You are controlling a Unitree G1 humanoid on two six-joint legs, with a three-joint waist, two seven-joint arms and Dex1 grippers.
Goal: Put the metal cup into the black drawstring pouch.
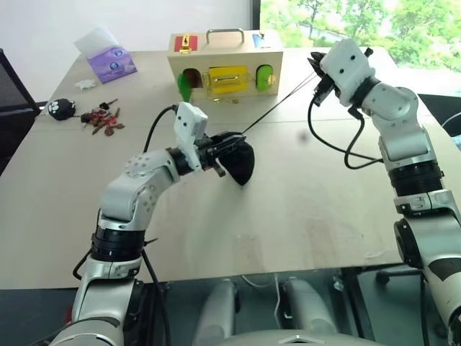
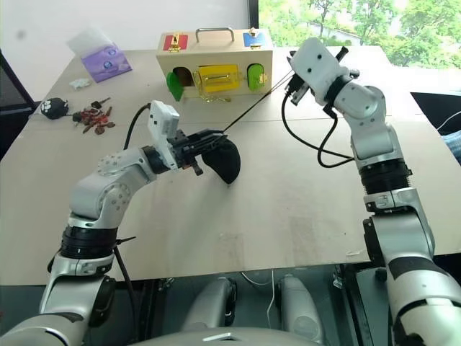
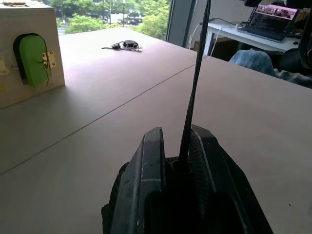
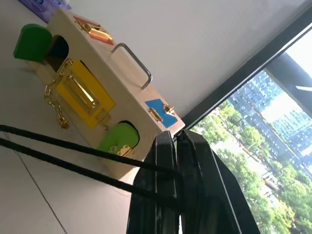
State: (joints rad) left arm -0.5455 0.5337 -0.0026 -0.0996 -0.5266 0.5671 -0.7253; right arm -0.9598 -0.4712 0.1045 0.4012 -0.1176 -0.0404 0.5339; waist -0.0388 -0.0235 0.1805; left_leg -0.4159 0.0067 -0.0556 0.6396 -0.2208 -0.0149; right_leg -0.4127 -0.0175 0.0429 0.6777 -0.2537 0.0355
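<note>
At mid-bench, the left gripper [image 1: 225,146] is clamped on the mouth of the small soft black fabric drawstring pouch [image 1: 240,164], which hangs from its two black fingers with its rounded belly bulging just above the pale wooden bench [image 1: 288,216]. From the pouch mouth a thin black cord [image 1: 277,109] runs taut toward two o'clock to the right gripper [image 1: 317,74], whose fingers are pressed together on the cord's far end, raised over the bench. Whether the metal cup sits inside the pouch cannot be told. Beyond the cord, at twelve o'clock, stands a light wooden latch box [image 1: 225,63] with a metal handle and green, yellow, red and blue fittings. Farther toward ten o'clock lie a bunch of keys [image 1: 103,120], a black-and-white keychain toy [image 1: 63,108] and a purple tissue packet [image 1: 112,62].
</note>
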